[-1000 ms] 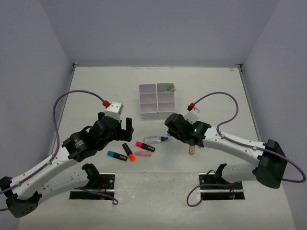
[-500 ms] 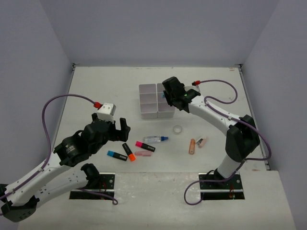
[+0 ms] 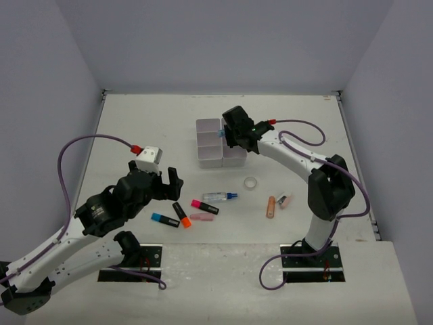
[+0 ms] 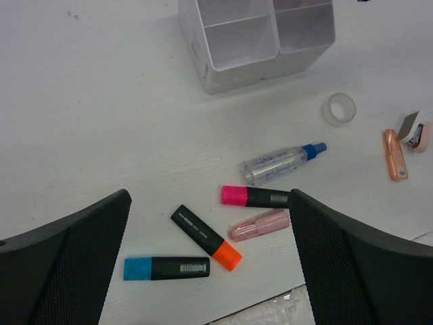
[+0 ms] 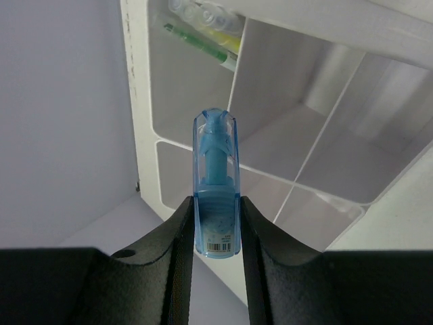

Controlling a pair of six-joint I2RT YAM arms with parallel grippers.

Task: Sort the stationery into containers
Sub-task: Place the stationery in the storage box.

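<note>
Nothing reads clearly: the highlighters (image 4: 166, 268) carry blurred white print, the blue pen (image 5: 216, 203) a barcode sticker.

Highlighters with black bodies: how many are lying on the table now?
3, clustered on the near side of the tray: the blue-ended highlighter leftmost, the orange-ended highlighter just right of it, the pink-ended highlighter further right. Others may be hidden inside the tray.

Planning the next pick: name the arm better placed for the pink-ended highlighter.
Left. The left arm, jaws open, hangs near the pink-ended highlighter; the right arm is at the tray, jaws shut on a blue-capped pen.
</note>
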